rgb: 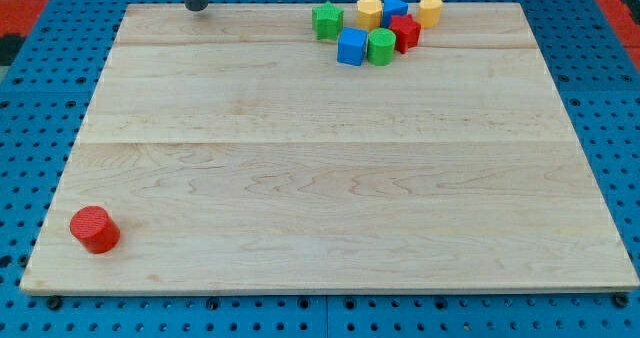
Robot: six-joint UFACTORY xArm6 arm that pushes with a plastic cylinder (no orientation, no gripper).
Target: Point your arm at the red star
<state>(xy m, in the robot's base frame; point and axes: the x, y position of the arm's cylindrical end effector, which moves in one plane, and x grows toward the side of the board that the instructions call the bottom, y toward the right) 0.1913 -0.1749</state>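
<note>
The red star (405, 32) sits in a cluster of blocks at the view's top, right of centre, on the wooden board (330, 178). Around it are a green star (327, 21), a yellow hexagon (370, 13), a blue block (395, 7), a yellow block (429, 9), a blue cube (352, 47) and a green cylinder (381, 47). My tip (196, 7) is at the board's top edge, left of centre, far to the left of the cluster and touching no block.
A red cylinder (95, 229) stands alone near the board's bottom left corner. A blue pegboard (600, 98) surrounds the board.
</note>
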